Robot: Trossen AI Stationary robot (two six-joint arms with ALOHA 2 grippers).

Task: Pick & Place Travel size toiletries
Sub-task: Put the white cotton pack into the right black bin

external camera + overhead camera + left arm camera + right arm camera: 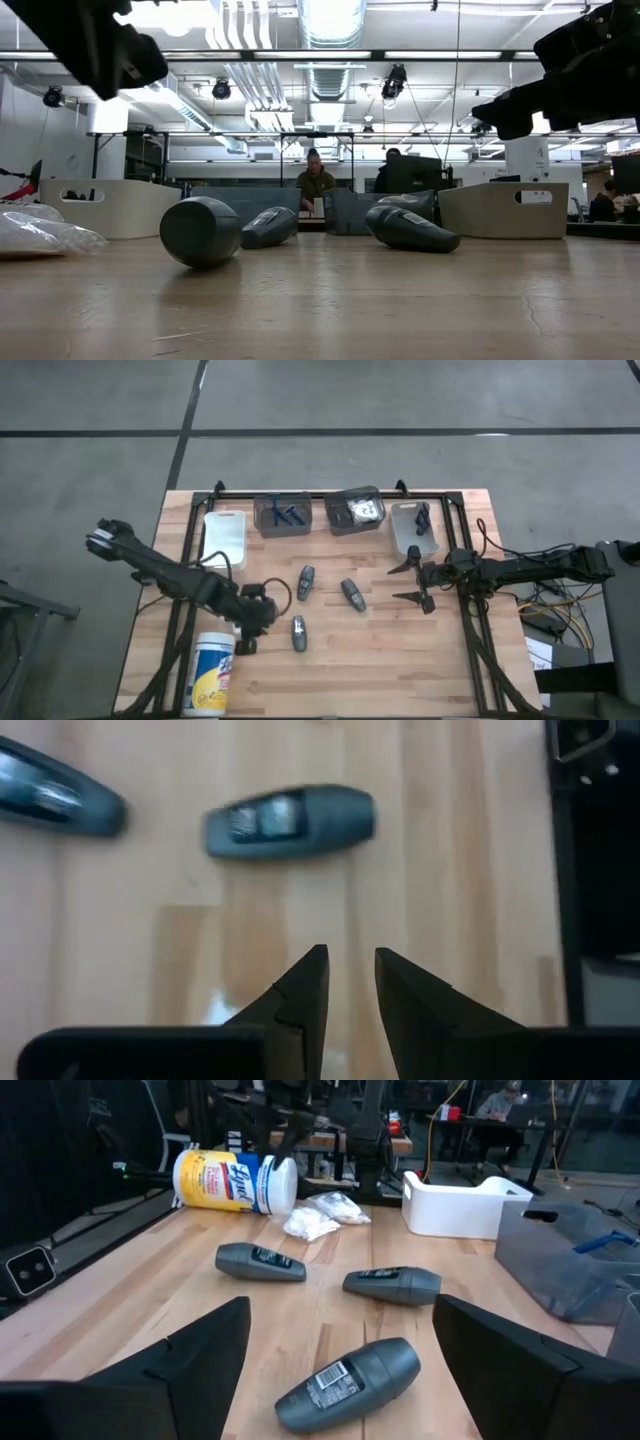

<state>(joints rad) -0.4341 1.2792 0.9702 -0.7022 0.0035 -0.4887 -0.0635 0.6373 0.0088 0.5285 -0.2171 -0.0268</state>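
Tubes: three dark grey oblong plastic tubes lie on their sides mid-table, well apart from each other: left tube [305, 582], right tube [352, 593], front tube [298, 633].
Packets: small white packets [322, 1215] sit beside the left arm (seen past the tubes from the right wrist).
Bins: white bin [224, 536], grey bin holding thin blue sticks [283, 513], grey bin with small black and white pieces [356, 510], white bin [413, 525] along the far edge.
Canister: tall white canister with blue-and-yellow label [212, 672] lies on its side at the front left corner.
Left gripper [246, 643]: well above the bare wood near the front tube, fingers [300, 1000] nearly together with a narrow gap, nothing between them.
Right gripper [411, 581]: above the table just right of the right tube, jaws spread wide and empty, pointing toward the tubes.
Table: light wooden top [380, 670] with a black frame.
Room: people sit at desks beyond the table.
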